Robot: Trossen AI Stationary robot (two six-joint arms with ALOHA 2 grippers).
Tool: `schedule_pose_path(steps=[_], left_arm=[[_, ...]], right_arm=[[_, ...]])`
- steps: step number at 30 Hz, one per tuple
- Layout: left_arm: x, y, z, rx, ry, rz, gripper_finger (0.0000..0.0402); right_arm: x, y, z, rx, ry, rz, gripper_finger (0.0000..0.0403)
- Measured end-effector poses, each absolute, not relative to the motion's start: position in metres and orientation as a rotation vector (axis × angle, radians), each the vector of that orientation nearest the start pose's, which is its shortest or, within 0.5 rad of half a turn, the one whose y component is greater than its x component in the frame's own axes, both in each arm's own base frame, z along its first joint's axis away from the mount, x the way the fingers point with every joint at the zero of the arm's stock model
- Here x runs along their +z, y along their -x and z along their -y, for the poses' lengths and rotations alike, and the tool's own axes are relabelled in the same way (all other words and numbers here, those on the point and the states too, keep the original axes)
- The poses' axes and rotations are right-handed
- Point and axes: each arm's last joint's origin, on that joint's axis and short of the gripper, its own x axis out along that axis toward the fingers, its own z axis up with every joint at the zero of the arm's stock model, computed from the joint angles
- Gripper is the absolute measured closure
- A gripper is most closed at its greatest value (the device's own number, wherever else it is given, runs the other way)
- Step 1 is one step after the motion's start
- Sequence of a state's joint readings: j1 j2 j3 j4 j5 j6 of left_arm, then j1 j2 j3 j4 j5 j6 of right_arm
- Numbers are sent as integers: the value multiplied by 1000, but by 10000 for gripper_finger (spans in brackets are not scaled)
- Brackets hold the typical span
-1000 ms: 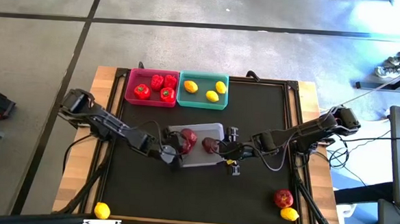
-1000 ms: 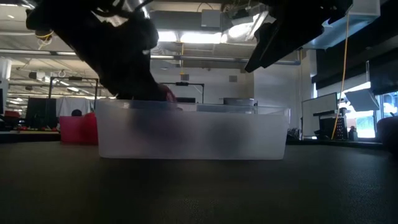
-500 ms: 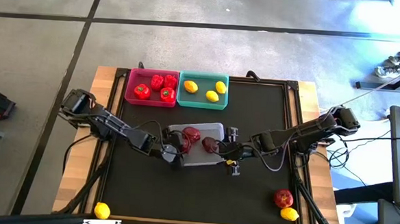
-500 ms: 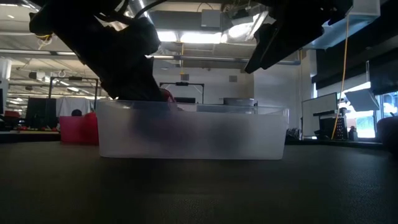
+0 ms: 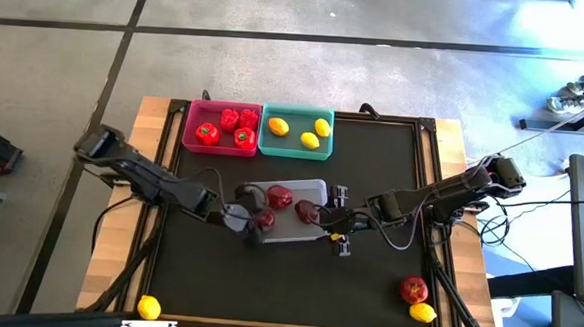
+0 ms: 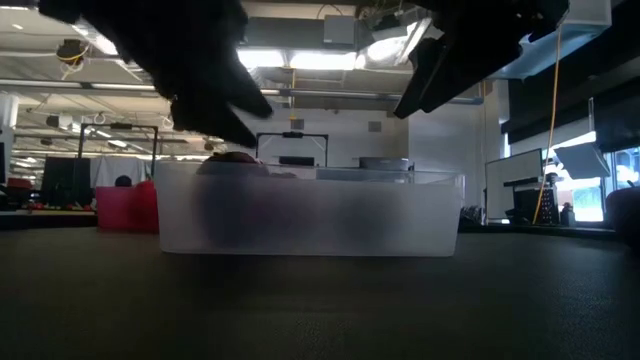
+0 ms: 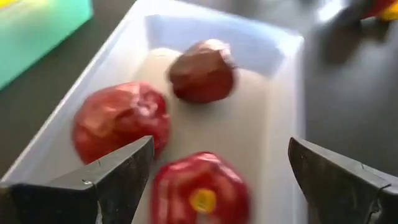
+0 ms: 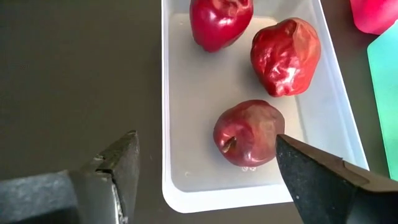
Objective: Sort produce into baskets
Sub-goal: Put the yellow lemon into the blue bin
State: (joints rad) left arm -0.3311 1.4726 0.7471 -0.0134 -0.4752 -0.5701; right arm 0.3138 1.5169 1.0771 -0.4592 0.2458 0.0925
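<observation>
left gripper (image 5: 237,219) pulled back from the grey-white basket (image 5: 316,188), jaws apart, three apples (image 5: 279,197) inside, right gripper (image 5: 336,236) at its other end, jaws apart

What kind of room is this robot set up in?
Probably a large lab or workshop: strip lights on an open ceiling, a bare concrete floor, and metal racks behind the table.

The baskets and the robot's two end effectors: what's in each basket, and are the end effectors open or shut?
Pink basket: holds red peppers.
Teal basket: holds three lemons.
Grey-white basket: holds three apples.
Left end effector: open, empty, over the grey-white basket.
Right end effector: open, empty, at the grey-white basket's other end.
</observation>
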Motion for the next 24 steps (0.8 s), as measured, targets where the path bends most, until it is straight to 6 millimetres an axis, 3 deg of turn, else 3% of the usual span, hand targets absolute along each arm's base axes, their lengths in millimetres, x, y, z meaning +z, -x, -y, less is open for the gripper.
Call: schedule_pose_path(steps=[9,16,24], left_arm=[[230,-250,92,129,296,-541,34],[251,-255,101,58,265,-390,43],[289,-252,135,13,230,-601,50]], right_arm=[[244,-300,-91,44,137,-869,102],[243,-299,-91,43,136,-874,102],[241,-296,-90,44,157,-912,102]])
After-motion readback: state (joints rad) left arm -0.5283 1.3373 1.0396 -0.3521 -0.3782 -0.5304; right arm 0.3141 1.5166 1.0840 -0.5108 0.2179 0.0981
